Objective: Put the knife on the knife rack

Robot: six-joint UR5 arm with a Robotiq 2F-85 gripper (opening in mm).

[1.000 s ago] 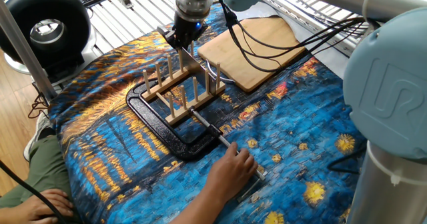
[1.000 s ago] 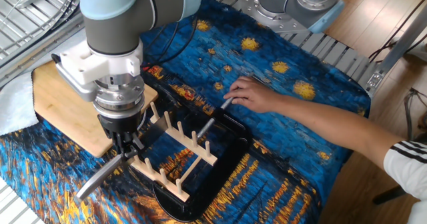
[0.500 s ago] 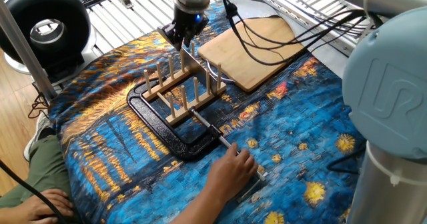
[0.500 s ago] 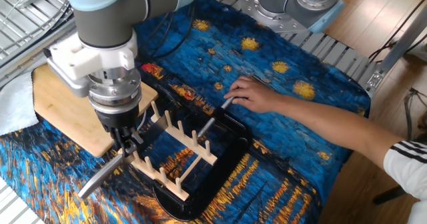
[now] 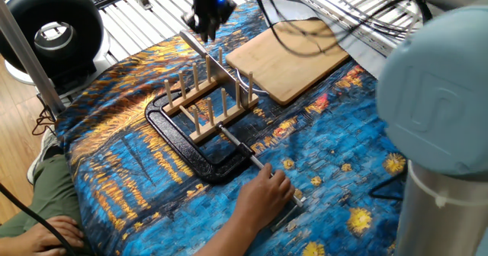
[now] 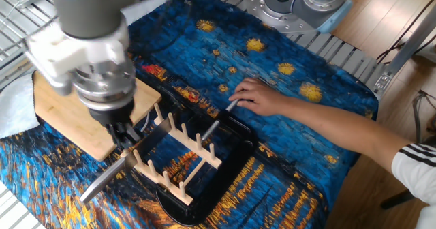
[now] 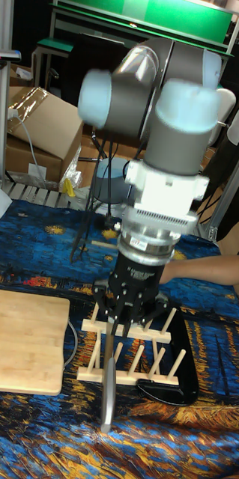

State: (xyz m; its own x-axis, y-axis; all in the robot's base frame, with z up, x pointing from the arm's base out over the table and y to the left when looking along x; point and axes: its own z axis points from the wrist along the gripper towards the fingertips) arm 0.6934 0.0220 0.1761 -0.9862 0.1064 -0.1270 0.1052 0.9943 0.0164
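The knife [image 6: 103,179] stands on edge between the pegs of the light-wood knife rack [image 6: 178,166], its grey handle sticking out past the rack's end toward the cloth's edge. In the tall fixed view the handle [image 7: 107,389] points toward the camera in front of the rack [image 7: 134,352]. My gripper [image 6: 122,139] hovers just above the knife's handle end, its fingers spread and apart from it. In one fixed view the gripper [image 5: 203,27] is blurred above the thin knife [image 5: 210,59] and the rack [image 5: 210,102].
A black metal clamp [image 5: 187,145] lies around the rack, and a person's hand [image 5: 267,191] holds its steel rod. A bamboo cutting board [image 5: 290,52] lies just behind the rack. A starry blue cloth [image 5: 335,164] covers the table.
My gripper has risen up and away from the rack. The knife has stayed where it was between the pegs. The hand on the clamp has not moved.
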